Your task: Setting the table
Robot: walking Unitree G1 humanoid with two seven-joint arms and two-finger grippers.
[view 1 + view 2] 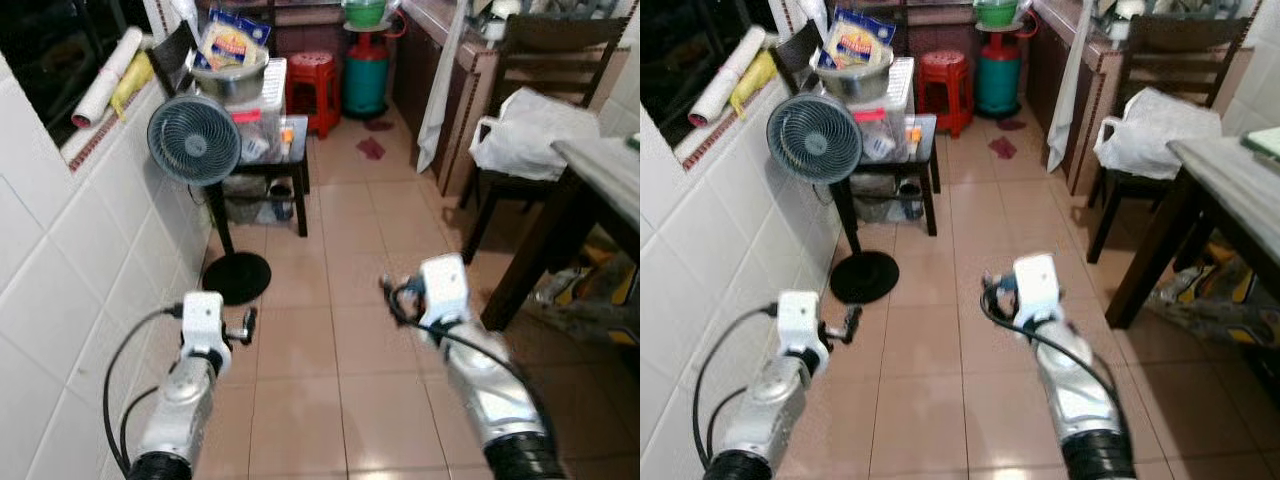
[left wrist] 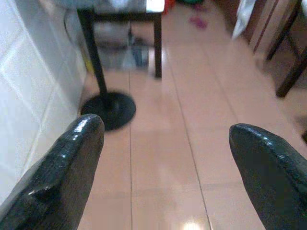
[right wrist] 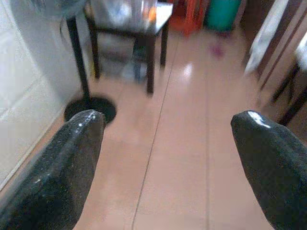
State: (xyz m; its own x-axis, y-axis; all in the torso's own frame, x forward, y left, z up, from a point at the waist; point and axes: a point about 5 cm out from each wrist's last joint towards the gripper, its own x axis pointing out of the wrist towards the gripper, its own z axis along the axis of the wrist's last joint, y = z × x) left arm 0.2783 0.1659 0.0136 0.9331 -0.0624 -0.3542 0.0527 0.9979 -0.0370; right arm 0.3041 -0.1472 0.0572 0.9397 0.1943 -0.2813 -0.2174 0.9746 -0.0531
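Above tiled floor (image 1: 330, 380): left gripper (image 2: 165, 158), right gripper (image 3: 168, 148) fingers spread, empty.

Ahead of the left end effector (image 2: 163, 158), beside the white tiled wall (image 1: 70, 260): a grey pedestal fan (image 1: 194, 139) on a round black base (image 1: 236, 277). Behind the fan, a dark side table (image 1: 283, 150) bearing a metal bowl (image 1: 230, 80). Farther off, a red stool (image 1: 311, 75) and green gas cylinder (image 1: 366, 72). Beyond the right end effector (image 3: 168, 143), a white plastic bag (image 1: 525, 130) on a dark chair (image 1: 535, 60).
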